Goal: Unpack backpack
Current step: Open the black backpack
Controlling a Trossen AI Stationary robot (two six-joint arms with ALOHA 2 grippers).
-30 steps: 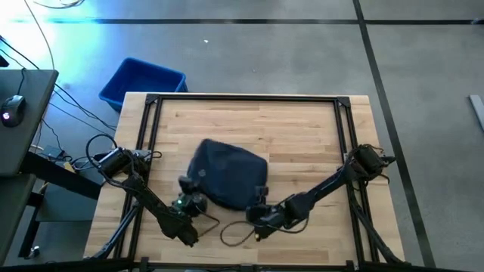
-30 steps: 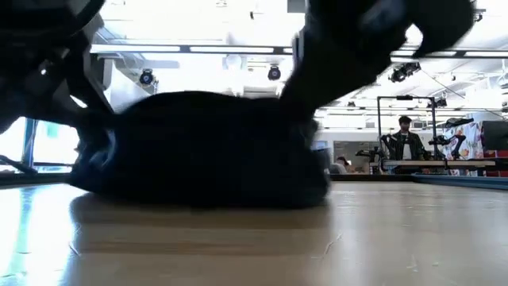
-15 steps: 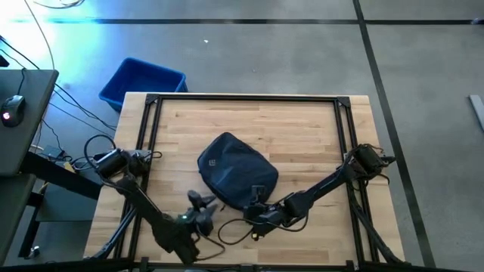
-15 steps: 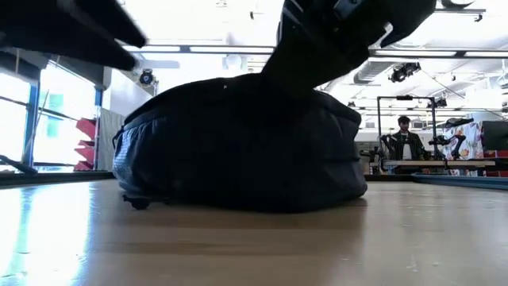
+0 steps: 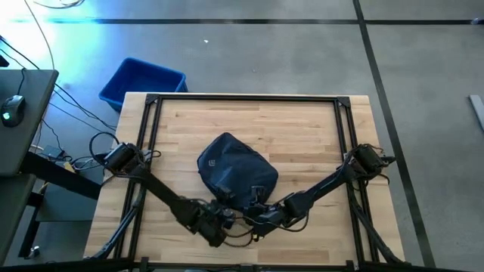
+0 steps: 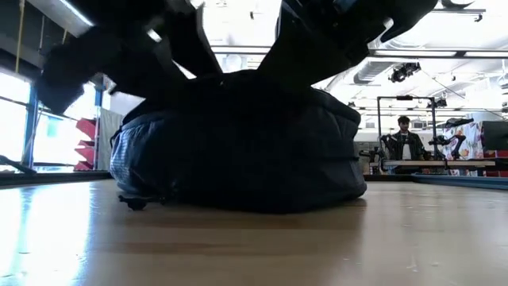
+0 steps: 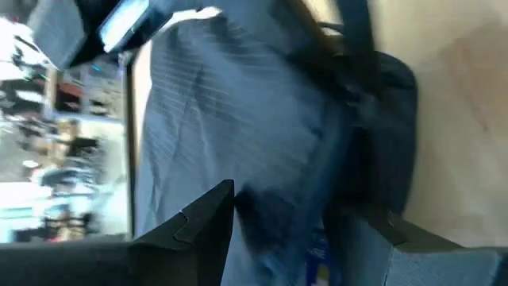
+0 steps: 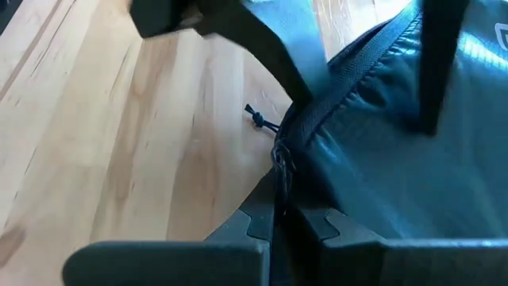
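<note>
Right wrist view: right gripper (image 8: 275, 222), fingers pressed together on a zipper pull (image 8: 280, 163) at the near edge of the backpack (image 8: 397, 127); a small knotted cord end (image 8: 254, 116) lies on the wood just beside the zipper line.

High view: right gripper (image 5: 257, 215) at the backpack's (image 5: 237, 172) near edge, arm running back to its base at the table's right side. Left gripper (image 5: 221, 217) just beside it, also at the backpack's near edge, arm stretched diagonally from the left side. Left wrist view: left fingers (image 7: 194, 230) spread apart, the backpack's fabric (image 7: 238, 135) in front of them; nothing seen clamped between them.

Backpack: dark navy, rounded, pale logo (image 5: 212, 160) facing up, lying near the middle of the table, slightly toward the near edge. Low view: it sits bulging on the wood (image 6: 238, 139), both arms coming down onto it from above.

Surface: light butcher-block table (image 5: 257, 121) with a black frame along its edges. Bare wood on the far half and on both sides of the backpack.

Room: grey floor with dark tape lines. A person (image 6: 406, 143) stands at a bench far behind the table in the low view.

Containers: blue bin (image 5: 141, 81) on the floor off the table's far-left corner; its contents cannot be made out.
</note>
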